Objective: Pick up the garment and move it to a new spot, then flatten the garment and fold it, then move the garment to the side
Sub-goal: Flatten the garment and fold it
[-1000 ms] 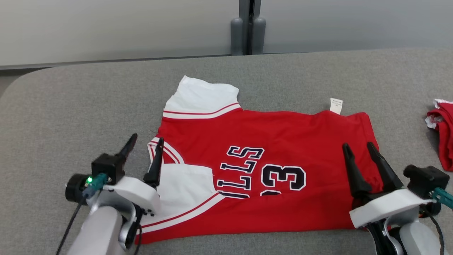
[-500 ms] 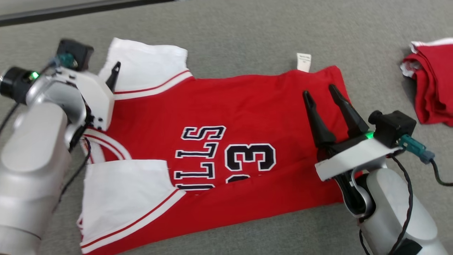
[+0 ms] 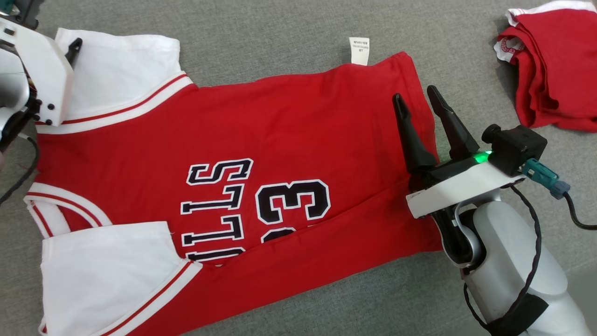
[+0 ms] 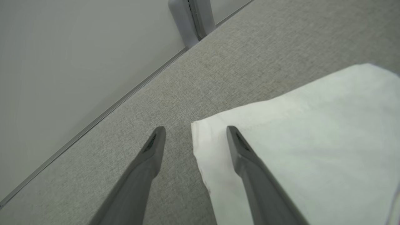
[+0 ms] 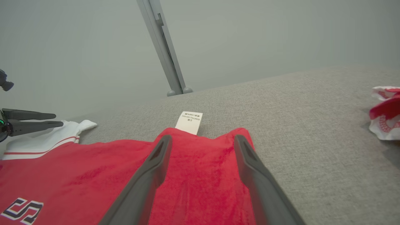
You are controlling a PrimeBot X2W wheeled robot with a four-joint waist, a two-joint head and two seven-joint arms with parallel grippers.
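garment (image 3: 261,140), long axis spanning left gripper (image 4: 193,137) to right gripper (image 3: 415,95); jaws of both spread above its far corners.

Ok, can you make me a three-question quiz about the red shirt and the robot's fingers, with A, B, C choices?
1. Where is the tag?
A) poking out past the shirt's far edge
B) on a sleeve
C) under the number

2. What colour are the sleeves?
A) blue
B) white
C) black

3. How are the right fingers?
A) shut on the shirt
B) shut on nothing
C) open, above the shirt

Answers:
1 A: the tag lies on the grey cloth just beyond the red edge.
2 B: both sleeves are white with red trim.
3 C: there is a clear gap between them, with nothing held.
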